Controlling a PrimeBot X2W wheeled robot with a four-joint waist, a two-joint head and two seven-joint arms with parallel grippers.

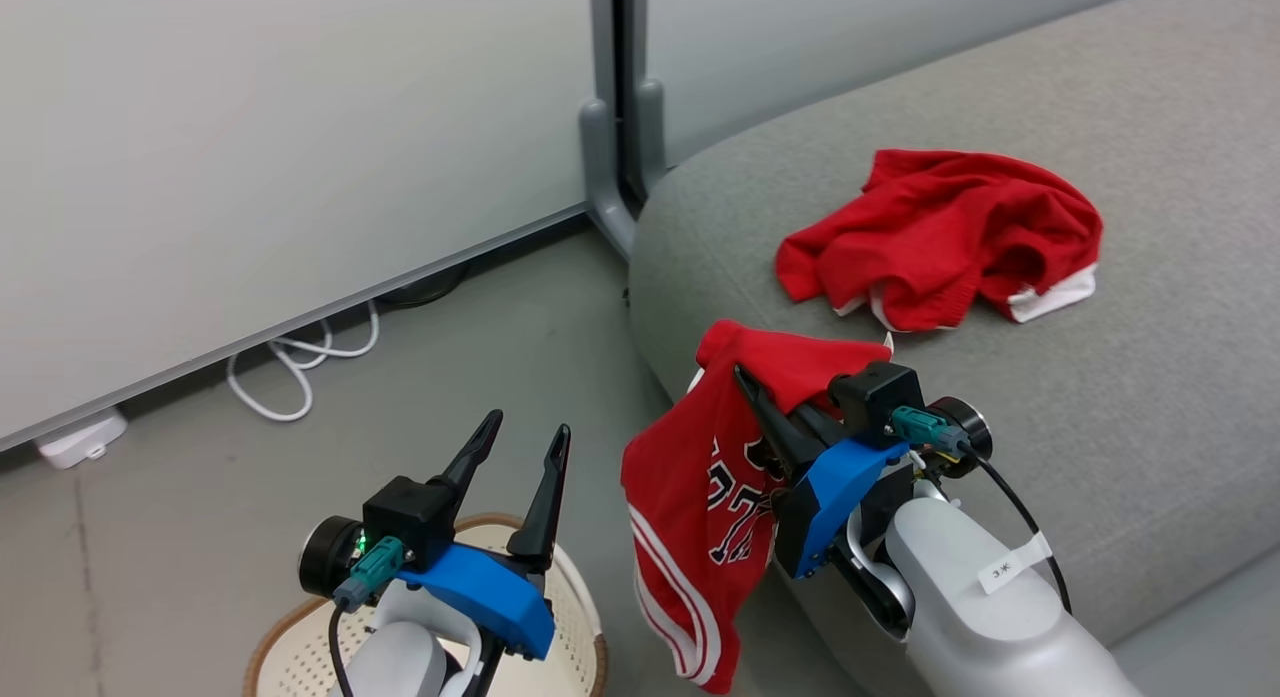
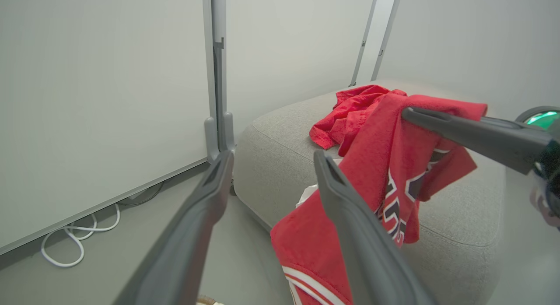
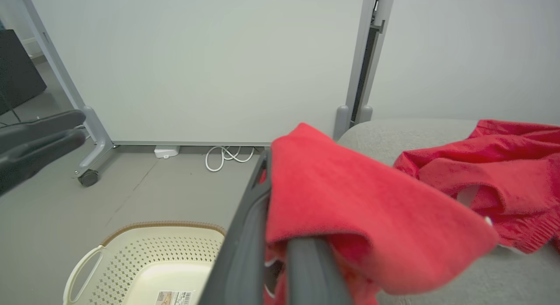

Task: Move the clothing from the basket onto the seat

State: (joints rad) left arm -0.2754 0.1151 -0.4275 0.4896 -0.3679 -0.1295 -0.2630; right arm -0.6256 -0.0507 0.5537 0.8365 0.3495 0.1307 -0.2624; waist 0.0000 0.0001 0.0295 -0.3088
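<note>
My right gripper point(image 1: 748, 379) is shut on a red garment point(image 1: 700, 497) with dark lettering and white stripes. The garment hangs off the near-left corner of the grey seat point(image 1: 1150, 377), its top fold draped over my fingers point(image 3: 245, 235). A second red piece of clothing point(image 1: 940, 237) lies crumpled on the seat cushion, farther back. The cream basket point(image 3: 144, 257) stands on the floor at lower left, and I can see a paper label on its floor. Above its rim point(image 1: 592, 627), my left gripper point(image 1: 528, 425) is open and holds nothing.
A grey partition wall with a post point(image 1: 615, 127) stands behind the seat's corner. A white cable point(image 1: 300, 367) loops along its base next to a white box point(image 1: 80, 439). A castor foot point(image 3: 89, 178) rests on the grey floor.
</note>
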